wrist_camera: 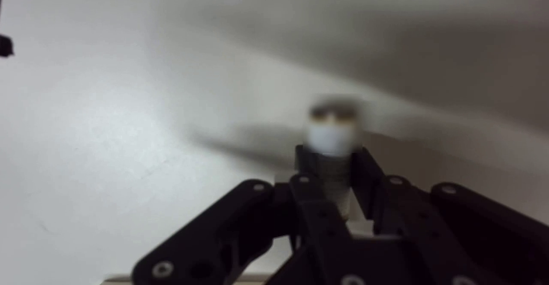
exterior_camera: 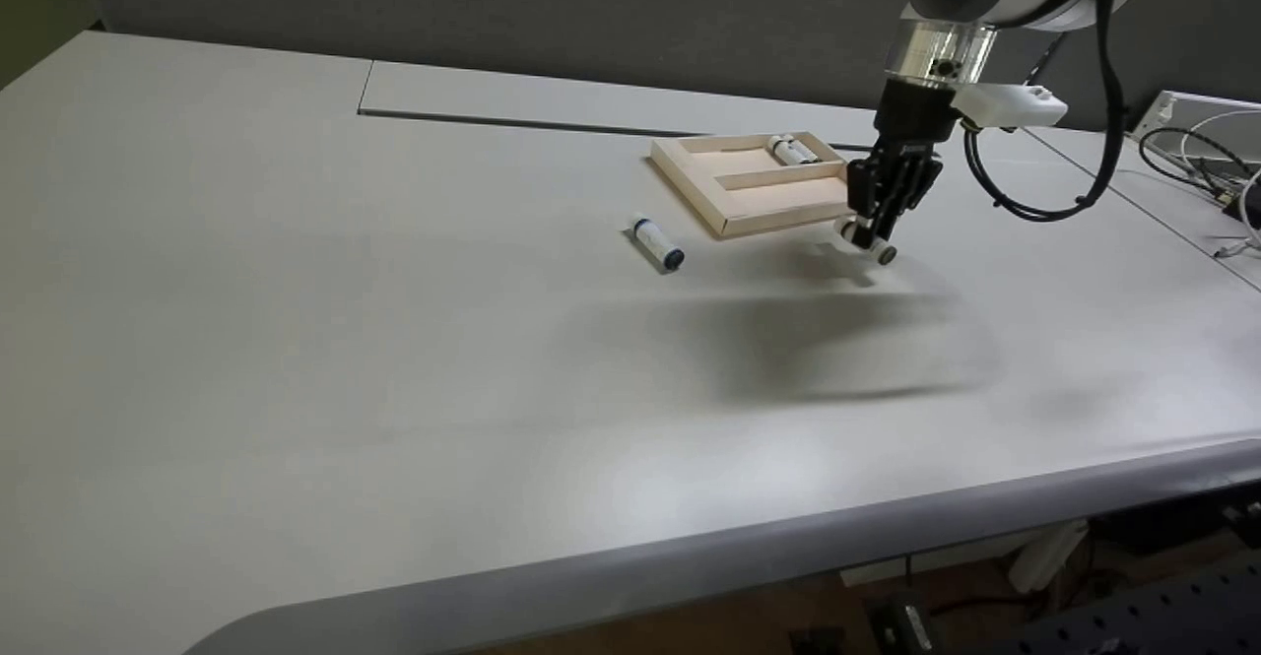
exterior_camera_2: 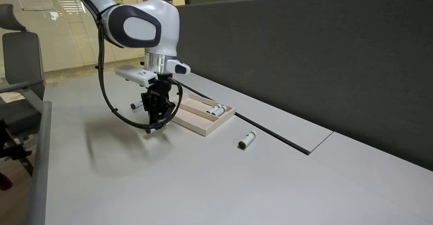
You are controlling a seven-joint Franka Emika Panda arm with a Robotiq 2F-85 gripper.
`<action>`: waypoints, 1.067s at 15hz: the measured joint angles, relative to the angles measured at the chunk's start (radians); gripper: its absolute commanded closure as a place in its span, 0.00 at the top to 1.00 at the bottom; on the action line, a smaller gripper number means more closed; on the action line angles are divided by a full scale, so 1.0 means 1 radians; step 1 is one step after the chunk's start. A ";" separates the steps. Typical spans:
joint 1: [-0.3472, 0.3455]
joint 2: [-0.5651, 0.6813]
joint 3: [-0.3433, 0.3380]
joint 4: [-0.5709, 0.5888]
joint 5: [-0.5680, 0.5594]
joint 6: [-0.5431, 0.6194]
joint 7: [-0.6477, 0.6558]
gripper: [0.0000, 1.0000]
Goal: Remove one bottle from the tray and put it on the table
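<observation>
Grasping a bottle (wrist_camera: pixel 330 138), the gripper (wrist_camera: pixel 331 156) is held above the bench (exterior_camera: pixel 345 340), just beside the tray (exterior_camera: pixel 778 219). In one tray compartment (exterior_camera: pixel 731 163), two more bottles (exterior_camera: pixel 786 151) are laid side by side; a fourth bottle (exterior_camera: pixel 657 243) and a fifth bottle (exterior_camera_2: pixel 247 139) are seen on the bench.

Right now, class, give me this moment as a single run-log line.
gripper: holding bottle; position: above table, beside tray; in tray: two bottles; lying on table: two others; placing: not yet done
</observation>
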 measured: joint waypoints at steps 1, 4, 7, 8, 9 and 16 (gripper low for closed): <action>0.000 0.014 -0.001 0.014 -0.001 -0.001 0.004 0.07; 0.002 0.048 -0.004 0.044 -0.013 -0.008 0.019 0.52; 0.004 0.060 -0.005 0.069 -0.016 -0.037 0.028 0.65; 0.004 0.060 -0.005 0.076 -0.016 -0.049 0.029 0.73; 0.003 0.060 -0.005 0.085 -0.016 -0.062 0.029 0.79; -0.041 -0.036 0.024 0.140 0.052 -0.224 -0.026 1.00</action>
